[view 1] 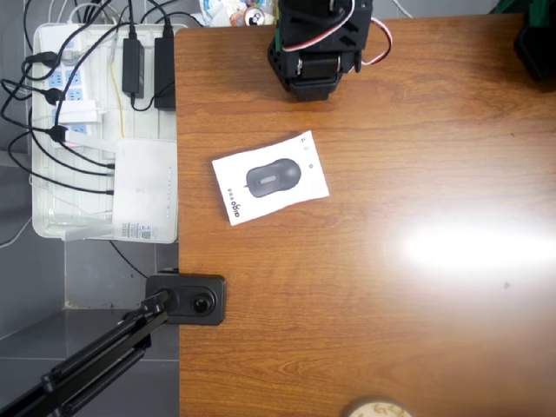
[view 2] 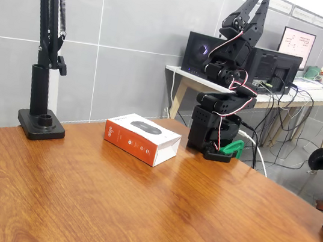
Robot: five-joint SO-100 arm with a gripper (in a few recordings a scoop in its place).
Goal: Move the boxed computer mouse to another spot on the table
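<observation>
Here's the flat white rectangular box printed with a dark grey mouse (view 1: 270,178), lying face up and a little askew on the glossy reddish-brown wooden table (view 1: 391,330), towards its left side in the overhead view. Along one short edge runs a small dark logo; in the fixed view it reads something like "aigo", though the letters are small and I won't swear to it. From that fixed view the box (view 2: 142,137) shows its orange-red long side, with a few tiny white marks too small to read.

Now me: my black arm is folded up on its base (view 2: 214,132) at the far edge of the table, well apart from the box. My gripper (view 2: 255,7) points up towards the ceiling, red and white wires looping down the joints. My two fingers look close together, tapering to one tip, with nothing between them, yet from this angle I cannot tell whether they are fully pressed together.

Off the table's left edge in the overhead view sits a white tray of power strips (view 1: 48,208) and a white router-like device (view 1: 146,187) with black cables. A black clamp stand (view 2: 43,79) rises beside the box.
</observation>
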